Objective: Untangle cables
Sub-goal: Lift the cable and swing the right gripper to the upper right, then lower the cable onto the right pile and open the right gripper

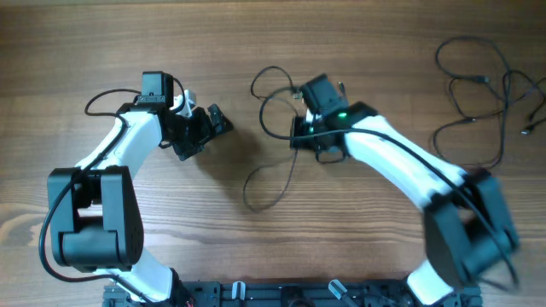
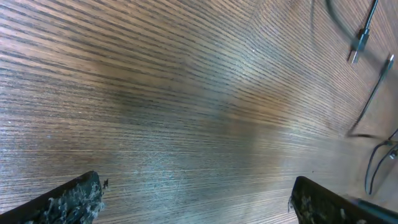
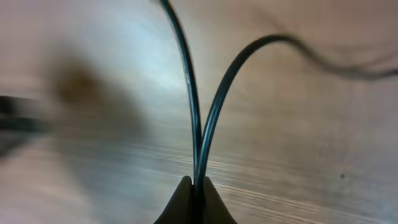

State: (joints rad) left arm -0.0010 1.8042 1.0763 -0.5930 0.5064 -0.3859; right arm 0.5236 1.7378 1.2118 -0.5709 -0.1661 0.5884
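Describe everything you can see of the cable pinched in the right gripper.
The cable is thin, black and glossy, rubbery-looking. Two strands rise side by side from between the shut fingertips of the right gripper, then fork: one leans left, the other arcs right into blur. From overhead it loops away beyond the gripper and trails in a slack curve on the wooden table. No plug shows clearly; whether the strands are one folded cord cannot be told.

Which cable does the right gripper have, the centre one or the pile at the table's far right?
The centre cable: two strands of it run up from the shut right gripper. The far-right pile lies loose, with no gripper on it.
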